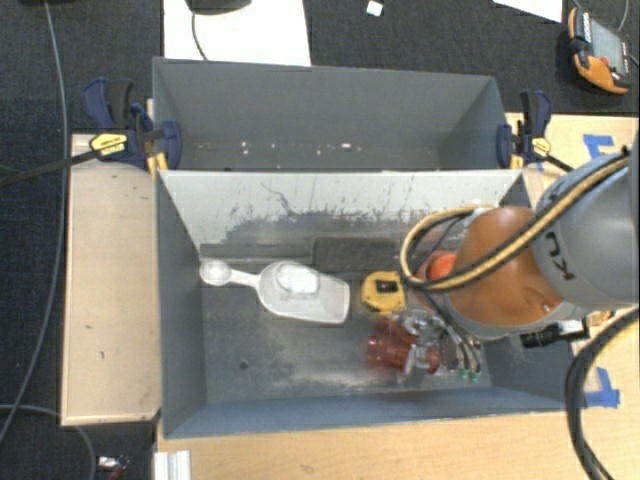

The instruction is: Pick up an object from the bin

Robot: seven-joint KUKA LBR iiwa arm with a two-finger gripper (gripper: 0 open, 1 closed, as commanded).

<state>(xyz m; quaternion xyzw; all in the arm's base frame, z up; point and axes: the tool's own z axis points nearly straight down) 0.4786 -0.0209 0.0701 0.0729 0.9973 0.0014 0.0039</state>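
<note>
Pincer (432, 350) sits low in the bin (260, 368); open or closed cannot be told. Its fingers are red and see-through, and a small yellow case (382, 290) lies near. Centre over an object before closing.

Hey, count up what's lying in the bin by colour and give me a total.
White: 1, a scoop
Yellow: 1, a small case
Dark grey: 1, a flat block
Total: 3
</note>
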